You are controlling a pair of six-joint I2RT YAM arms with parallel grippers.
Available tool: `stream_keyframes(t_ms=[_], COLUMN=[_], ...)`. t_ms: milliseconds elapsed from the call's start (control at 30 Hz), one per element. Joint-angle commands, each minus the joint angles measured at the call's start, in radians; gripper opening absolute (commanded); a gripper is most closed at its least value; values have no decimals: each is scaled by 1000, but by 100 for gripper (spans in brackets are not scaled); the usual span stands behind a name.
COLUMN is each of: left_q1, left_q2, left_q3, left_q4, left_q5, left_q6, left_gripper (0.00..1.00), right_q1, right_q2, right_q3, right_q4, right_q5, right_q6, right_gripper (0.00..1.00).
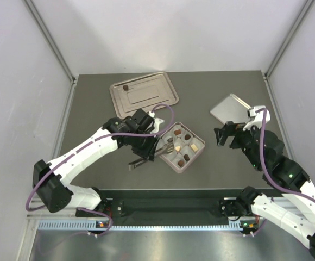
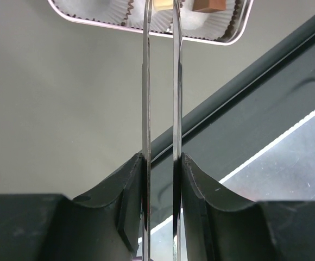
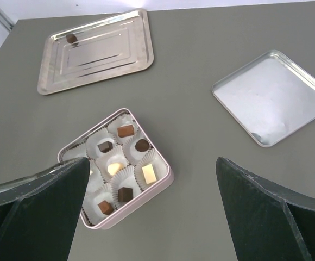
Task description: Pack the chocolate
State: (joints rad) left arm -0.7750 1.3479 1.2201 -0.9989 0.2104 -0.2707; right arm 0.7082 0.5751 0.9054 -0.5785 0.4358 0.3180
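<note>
My left end effector (image 2: 162, 161) is clenched on metal tweezers (image 2: 145, 81). Their tips reach over the pink box (image 3: 146, 196), and a cream piece (image 2: 163, 4) appears to sit between them. My right end effector (image 1: 222, 137) hangs released to the right of the box. I count seven chocolates (image 3: 126, 130) in paper cups. One dark piece (image 3: 70, 38) lies on the far-left steel tray (image 3: 119, 60). I judge the packing nearly finished, with that last piece to fetch and possibly the lid (image 3: 271, 98) to fit.
</note>
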Motion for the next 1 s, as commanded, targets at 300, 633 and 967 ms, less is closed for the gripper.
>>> stream_keyframes(t_ms=[300,633,967], left_q1=[-6,-7,-6], left_q2=[23,37,40], left_q3=[21,64,215], left_q4=[28,26,46], left_q5=[-28,-43,-237], left_q6=[-13,-10,-47], left_gripper=[39,46,45], right_q1=[-10,-10,-10], right_q2=[-21,-30,-40], right_q3=[46,49,44], right_q4=[-15,-15,-15], right_q5=[26,37,37], right_q6=[12,4,6], right_gripper=[100,100,100])
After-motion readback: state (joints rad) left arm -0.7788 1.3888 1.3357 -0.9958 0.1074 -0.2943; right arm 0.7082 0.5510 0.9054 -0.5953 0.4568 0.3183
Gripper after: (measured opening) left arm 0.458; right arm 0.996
